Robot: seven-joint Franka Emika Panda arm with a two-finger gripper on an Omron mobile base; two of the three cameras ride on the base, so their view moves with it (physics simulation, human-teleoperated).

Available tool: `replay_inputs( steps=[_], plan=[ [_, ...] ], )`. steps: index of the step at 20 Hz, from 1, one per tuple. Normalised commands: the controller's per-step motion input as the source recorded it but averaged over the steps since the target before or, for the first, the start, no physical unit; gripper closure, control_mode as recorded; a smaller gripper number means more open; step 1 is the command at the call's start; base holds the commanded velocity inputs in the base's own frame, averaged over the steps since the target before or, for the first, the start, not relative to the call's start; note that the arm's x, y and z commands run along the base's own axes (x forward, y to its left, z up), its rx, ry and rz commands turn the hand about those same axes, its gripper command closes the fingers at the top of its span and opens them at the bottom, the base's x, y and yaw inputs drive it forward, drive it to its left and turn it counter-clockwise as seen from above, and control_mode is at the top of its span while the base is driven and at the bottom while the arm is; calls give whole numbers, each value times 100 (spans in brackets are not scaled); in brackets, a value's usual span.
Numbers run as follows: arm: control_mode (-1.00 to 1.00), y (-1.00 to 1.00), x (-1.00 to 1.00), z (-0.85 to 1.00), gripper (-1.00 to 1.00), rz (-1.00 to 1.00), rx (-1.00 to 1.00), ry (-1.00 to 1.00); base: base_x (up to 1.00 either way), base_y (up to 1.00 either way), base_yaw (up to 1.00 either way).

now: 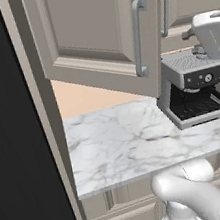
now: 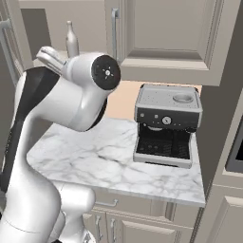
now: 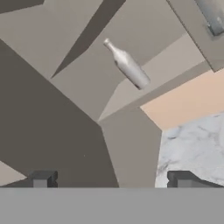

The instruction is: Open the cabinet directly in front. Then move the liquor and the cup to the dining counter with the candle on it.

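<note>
Reaching into the opened greige wall cabinet (image 1: 93, 28) with recessed-panel doors and long grey bar handles, the white arm carries its gripper (image 3: 111, 178) with the jaws spread wide and empty, aimed at the small pale grey-beige liquor bottle (image 3: 129, 66) with rounded shoulders and a slender neck. That bottle stands alone on the plain inner shelf (image 3: 144, 78), also seen in the right base view behind the arm's shoulder (image 2: 71, 42); the yellow cup cannot be made out from here. Below lies the short white grey-veined marble countertop (image 1: 138, 143), carrying a boxy silver-and-black espresso machine (image 2: 166, 126). A sound grasp would likely mean levelling the hand, centring the bottle's body between the fingertips, closing low on the wider part instead of the neck, then lifting clear of the shelf edge and door. No brand, label or legible writing shows on the bottle or the machine.
</note>
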Motion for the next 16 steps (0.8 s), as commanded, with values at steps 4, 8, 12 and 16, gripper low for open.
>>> replay_inputs(
  steps=[4,8,12,16],
  plan=[
    [-100,36,85,-1,-100,23,12,4,0,0,0],
    [-100,31,84,-1,-100,27,5,3,0,0,0],
    [-100,44,54,0,-100,27,7,4,0,0,0],
    [-100,57,13,0,-100,35,3,7,0,0,0]
  ],
)
